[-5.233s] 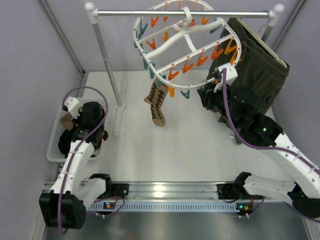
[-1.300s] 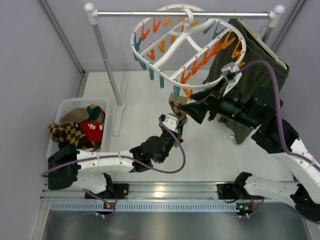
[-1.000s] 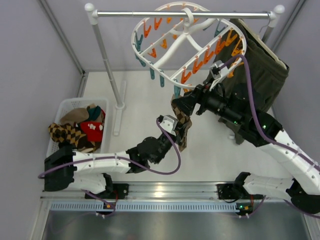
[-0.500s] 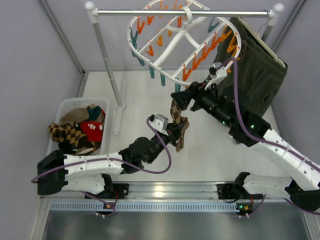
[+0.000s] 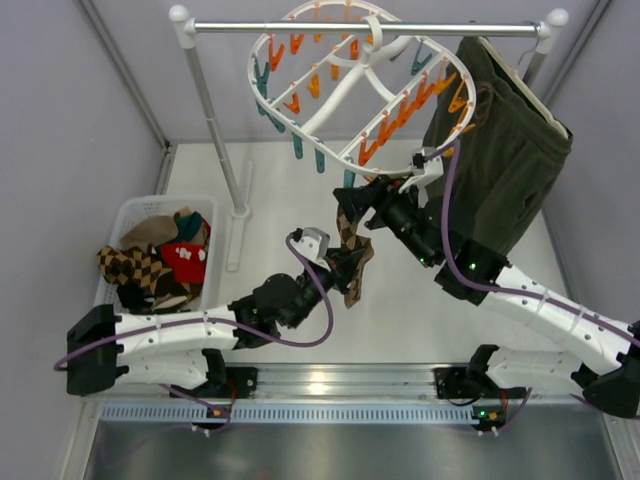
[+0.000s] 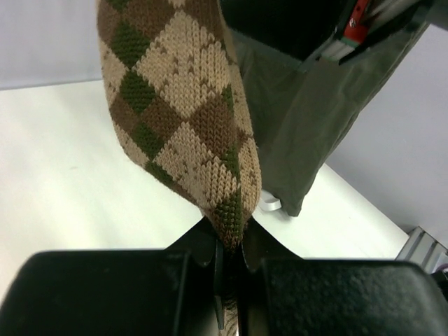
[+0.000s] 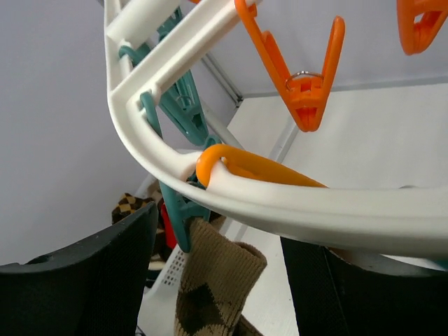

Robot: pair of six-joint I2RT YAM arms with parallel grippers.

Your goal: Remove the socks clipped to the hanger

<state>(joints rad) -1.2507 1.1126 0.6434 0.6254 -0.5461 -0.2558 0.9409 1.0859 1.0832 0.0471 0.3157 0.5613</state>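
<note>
One brown-tan argyle sock (image 5: 354,243) hangs from a teal clip (image 7: 178,217) on the rim of the round white hanger (image 5: 345,85). My left gripper (image 5: 340,266) is shut on the sock's lower part. In the left wrist view the sock (image 6: 189,119) rises out of the pinched left gripper (image 6: 228,248). My right gripper (image 5: 352,200) is up at the rim, open. In the right wrist view its fingers (image 7: 77,280) stand either side of the clip and the sock's cuff (image 7: 217,280), just under the hanger's rim (image 7: 294,203). Other clips show orange and teal with nothing in them.
A white basket (image 5: 140,203) at the left holds several socks (image 5: 165,255). Dark green shorts (image 5: 500,160) hang at the right of the steel rail (image 5: 300,28), right behind my right arm. The rail's white post (image 5: 215,130) stands between basket and hanger.
My right gripper has moved left and down to the teal clip, and the hanger has tilted and swung left. The left gripper has moved far right from the basket and now holds the sock.
</note>
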